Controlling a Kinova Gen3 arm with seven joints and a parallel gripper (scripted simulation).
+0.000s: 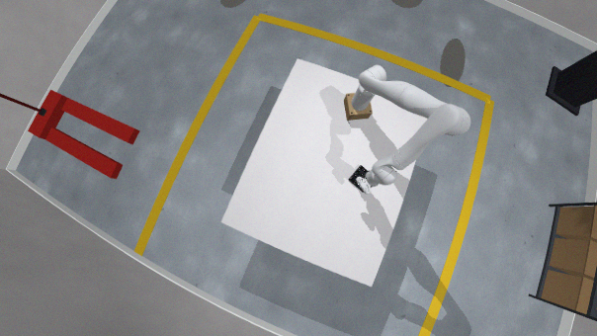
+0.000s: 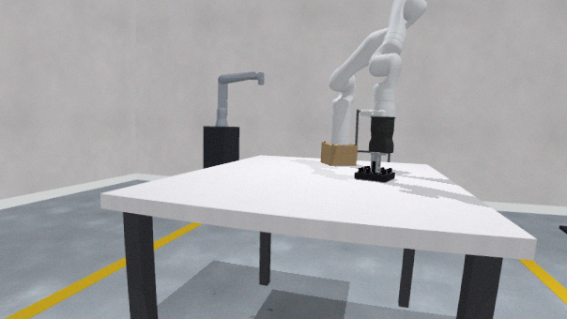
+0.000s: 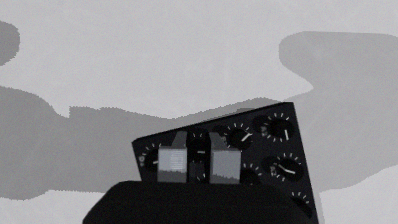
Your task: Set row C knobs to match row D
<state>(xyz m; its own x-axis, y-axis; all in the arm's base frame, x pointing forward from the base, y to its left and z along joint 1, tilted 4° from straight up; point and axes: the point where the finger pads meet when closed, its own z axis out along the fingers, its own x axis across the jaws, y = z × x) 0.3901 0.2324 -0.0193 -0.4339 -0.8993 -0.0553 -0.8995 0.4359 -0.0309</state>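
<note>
The black knob box [image 1: 357, 174] [image 2: 375, 177] [image 3: 260, 151] lies on the white table [image 1: 297, 198] [image 2: 244, 202], under my gripper [image 2: 376, 169] [image 3: 197, 149]. In the wrist view its front is toward the left and column 1 runs along the top edge. My fingers are shut on knob C1 [image 3: 200, 145]; its short white line lies crosswise between them. Knob D1 [image 3: 156, 162] is partly behind the left finger, its line pointing right. B1 [image 3: 240, 138] and A1 [image 3: 281, 130] show to the right. The rest of rows C and D is hidden by the gripper.
Knob A2 [image 3: 287, 170] shows below A1, close to the other knobs. The arm's wooden base block [image 1: 358, 110] [image 2: 339, 154] stands on the table behind the box. Arm shadows fall across the table around the box.
</note>
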